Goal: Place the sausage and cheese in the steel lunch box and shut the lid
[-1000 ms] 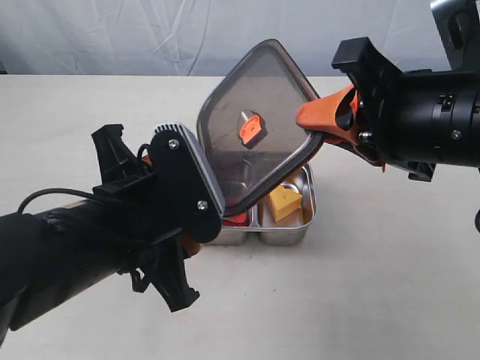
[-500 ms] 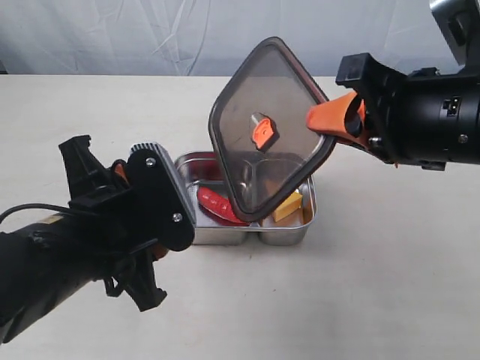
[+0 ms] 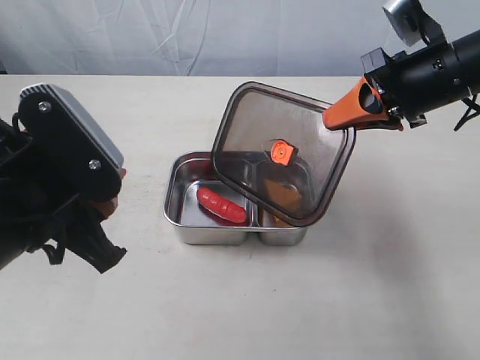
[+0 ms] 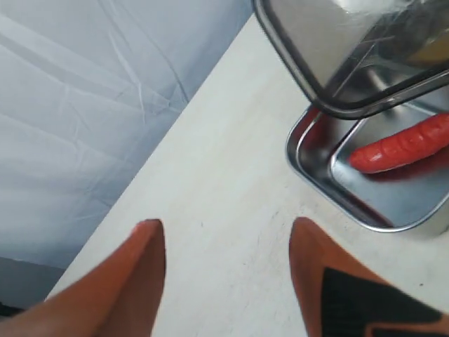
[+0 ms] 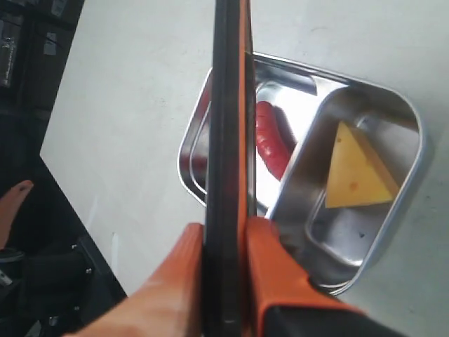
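Observation:
The steel lunch box (image 3: 178, 193) sits mid-table. The red sausage (image 3: 221, 205) lies in its left compartment and shows as the sausage (image 4: 403, 142) and the sausage (image 5: 272, 139) in the wrist views. The yellow cheese (image 5: 358, 170) rests in the other compartment; in the exterior view the cheese (image 3: 283, 196) shows dimly through the lid. The dark lid (image 3: 281, 152), with its orange valve tab (image 3: 281, 151), hangs tilted over the box's right half. My right gripper (image 3: 337, 120) is shut on the lid's far right edge. My left gripper (image 4: 228, 242) is open over bare table, left of the box.
A pale cloth backdrop (image 3: 187, 34) runs behind the table's far edge. The left arm's black body (image 3: 60, 180) fills the left foreground of the exterior view. Bare tabletop (image 3: 360, 300) lies in front of and to the right of the box.
The left arm has pulled back to the left, away from the box. The right gripper has lowered the lid from steeply tilted to flatter, now over the box's right half.

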